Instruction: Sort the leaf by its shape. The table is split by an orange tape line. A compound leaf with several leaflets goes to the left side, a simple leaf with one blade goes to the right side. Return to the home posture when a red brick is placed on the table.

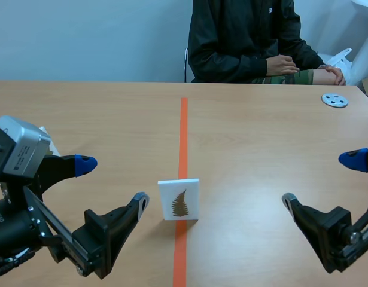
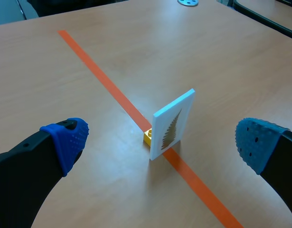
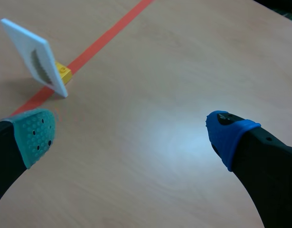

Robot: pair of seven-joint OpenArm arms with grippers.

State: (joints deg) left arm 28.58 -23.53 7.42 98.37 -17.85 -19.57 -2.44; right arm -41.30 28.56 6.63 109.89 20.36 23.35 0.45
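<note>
Leaf card [image 1: 179,200]: white, brown many-leaflet frond printed, stood upright, axis near vertical, tip up; left gripper [image 1: 112,182] and right gripper [image 1: 321,179] held open.

White leaf card [image 1: 179,200], brown fern-like compound leaf, upright on orange tape line [image 1: 183,137]
</note>
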